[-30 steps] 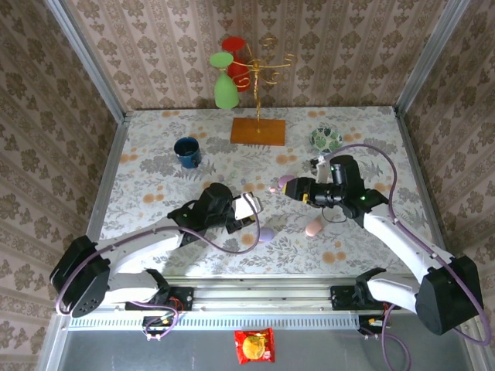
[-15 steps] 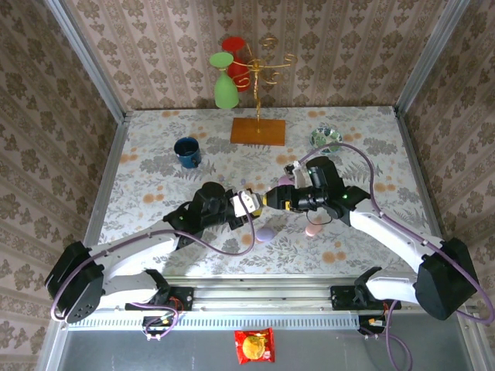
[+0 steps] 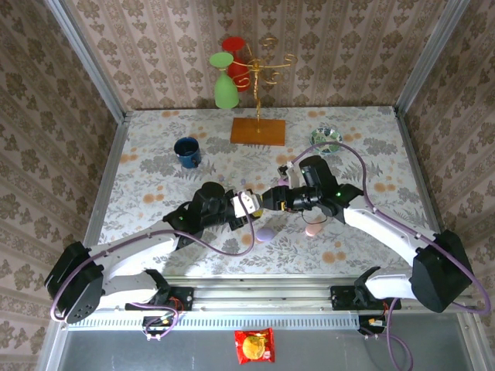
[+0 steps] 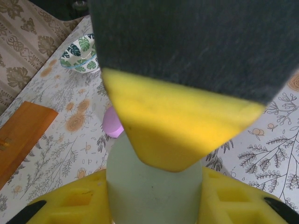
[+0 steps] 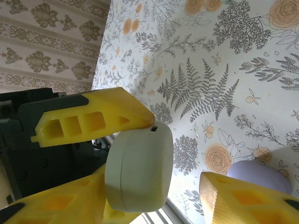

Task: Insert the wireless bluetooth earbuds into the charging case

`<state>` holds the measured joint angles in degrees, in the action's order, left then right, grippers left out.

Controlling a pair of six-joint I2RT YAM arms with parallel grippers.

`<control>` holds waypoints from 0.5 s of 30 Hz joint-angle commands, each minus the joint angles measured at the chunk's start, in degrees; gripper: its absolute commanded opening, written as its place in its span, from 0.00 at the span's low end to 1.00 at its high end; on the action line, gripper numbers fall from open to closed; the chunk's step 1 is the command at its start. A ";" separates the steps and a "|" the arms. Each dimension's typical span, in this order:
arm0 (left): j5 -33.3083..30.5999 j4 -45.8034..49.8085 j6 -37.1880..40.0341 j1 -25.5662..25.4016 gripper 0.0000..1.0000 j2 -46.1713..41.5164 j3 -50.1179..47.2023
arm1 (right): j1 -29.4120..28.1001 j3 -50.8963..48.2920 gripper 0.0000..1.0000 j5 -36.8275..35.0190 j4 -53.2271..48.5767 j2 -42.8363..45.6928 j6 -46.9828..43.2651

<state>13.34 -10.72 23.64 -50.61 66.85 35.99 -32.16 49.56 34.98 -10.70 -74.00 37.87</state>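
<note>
Case (image 5: 139,170) clamped in left hand (image 3: 247,204); right hand (image 3: 267,201) spread around it.

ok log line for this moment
left gripper: shut on charging case, above table | right gripper: open, right by case | lilac egg case: on table
</note>
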 commanded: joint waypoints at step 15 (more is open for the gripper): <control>2.79 -10.98 -8.02 1.96 0.65 -4.08 -5.13 | 1.59 -0.20 0.20 3.05 4.79 3.07 4.90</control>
<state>13.80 -14.52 20.01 -49.95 65.17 33.01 -31.57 49.87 35.48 -9.34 -73.76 40.03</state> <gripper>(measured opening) 0.623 0.237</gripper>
